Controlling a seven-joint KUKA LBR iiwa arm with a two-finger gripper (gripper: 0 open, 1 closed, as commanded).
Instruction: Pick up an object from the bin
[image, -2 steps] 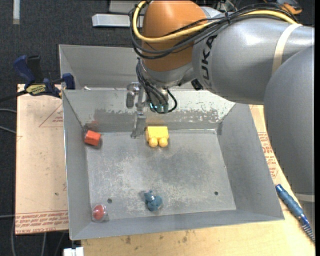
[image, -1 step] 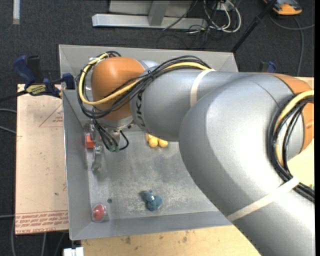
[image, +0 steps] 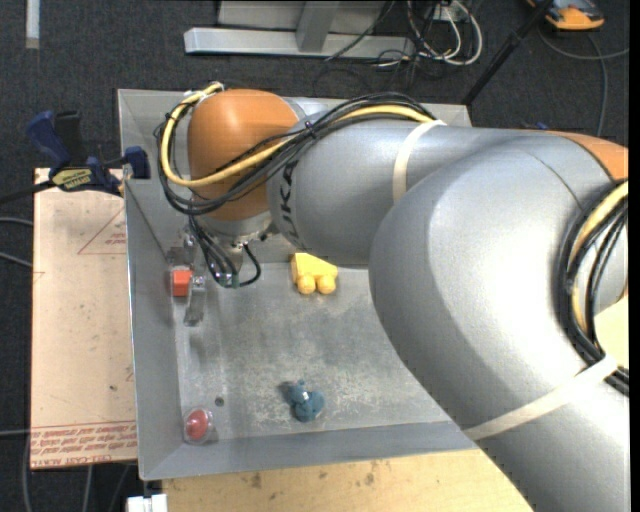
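Gripper (image: 190, 298) lowered at the left wall of the bin (image: 330, 445), four loose things counted.

One small orange-red block (image: 180, 282) is seen by the left wall, just beside the gripper's tip; whether the gripper is open or closed on it cannot be told. One yellow lumpy piece (image: 313, 273) lies near, toward the middle. One blue-green lump (image: 303, 401) and one red round thing (image: 198, 425) lie well apart, along the near wall.

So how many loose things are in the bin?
4: orange block far left, yellow piece centre, blue lump front, red ball front-left corner. The arm may hide more.
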